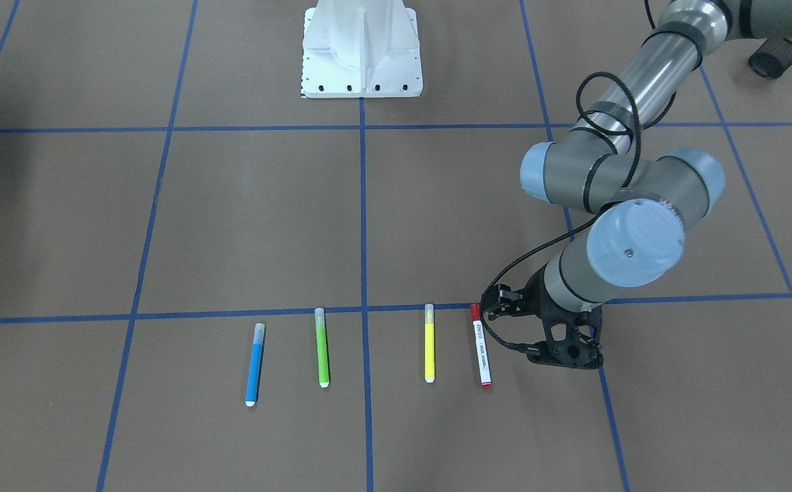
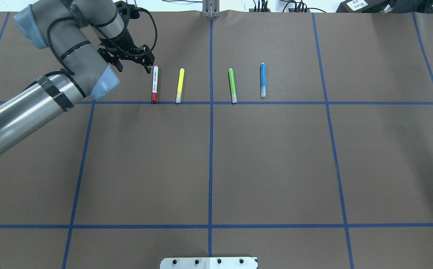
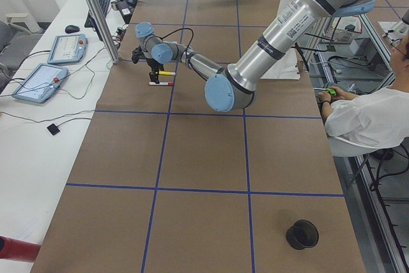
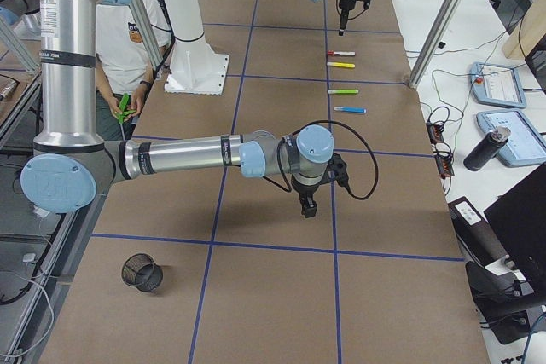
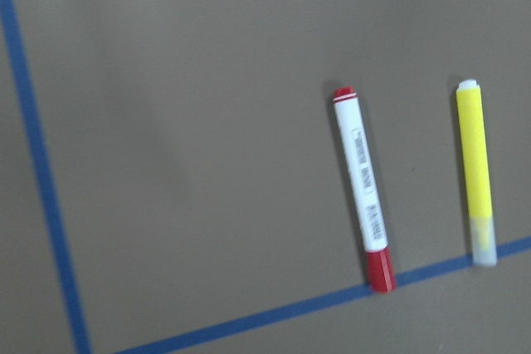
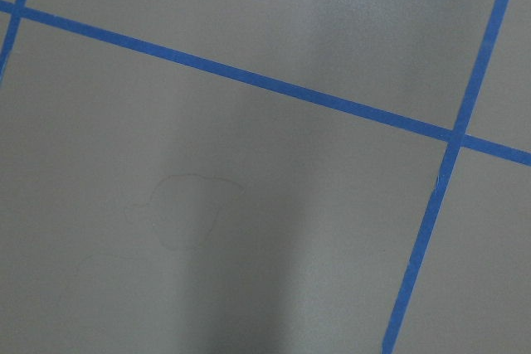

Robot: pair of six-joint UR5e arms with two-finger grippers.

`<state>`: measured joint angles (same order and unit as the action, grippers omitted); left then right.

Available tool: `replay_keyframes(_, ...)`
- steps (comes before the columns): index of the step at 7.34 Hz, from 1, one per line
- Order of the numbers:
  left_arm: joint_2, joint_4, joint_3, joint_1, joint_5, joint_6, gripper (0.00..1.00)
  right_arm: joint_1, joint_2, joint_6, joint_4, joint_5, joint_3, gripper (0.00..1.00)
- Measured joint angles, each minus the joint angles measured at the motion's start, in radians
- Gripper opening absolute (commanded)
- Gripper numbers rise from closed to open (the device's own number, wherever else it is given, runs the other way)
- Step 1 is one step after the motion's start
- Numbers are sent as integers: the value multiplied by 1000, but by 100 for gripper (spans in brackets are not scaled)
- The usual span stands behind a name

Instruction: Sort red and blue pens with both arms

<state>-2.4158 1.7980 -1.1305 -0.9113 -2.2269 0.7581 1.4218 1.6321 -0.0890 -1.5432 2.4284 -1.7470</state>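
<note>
A red-capped white marker (image 1: 480, 346) (image 2: 155, 83) (image 5: 362, 191) lies flat in a row with a yellow, a green and a blue highlighter (image 1: 254, 373) (image 2: 263, 79). The blue one lies at the row's other end. My left gripper (image 2: 136, 65) (image 1: 536, 331) hovers just off the marker's outer side, near its uncapped end. Its jaws stand open and hold nothing. My right gripper (image 4: 309, 202) shows in the exterior right and left views, high over bare table far from the pens. I cannot tell whether it is open or shut. The right wrist view holds only paper and blue tape.
The yellow highlighter (image 2: 179, 85) lies beside the marker and the green one (image 2: 232, 85) beside the blue. Black mesh cups (image 3: 302, 234) (image 1: 775, 58) stand near the table's two ends. The white robot base (image 1: 361, 48) stands mid-table, and a seated person (image 3: 364, 119) is behind it.
</note>
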Motion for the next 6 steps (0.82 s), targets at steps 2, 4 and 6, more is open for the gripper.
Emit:
replay_keyframes(2, -64, 114, 149, 25, 73, 34, 93, -5, 0, 0, -1, 0, 4, 100)
replay_keyframes(4, -105, 152, 228, 40, 121, 73, 84, -11, 0, 0, -1, -1, 7, 100)
replay_keyframes(6, -113, 205, 276, 48, 130, 95, 73, -14, 0, -1, -2, -2, 10, 100)
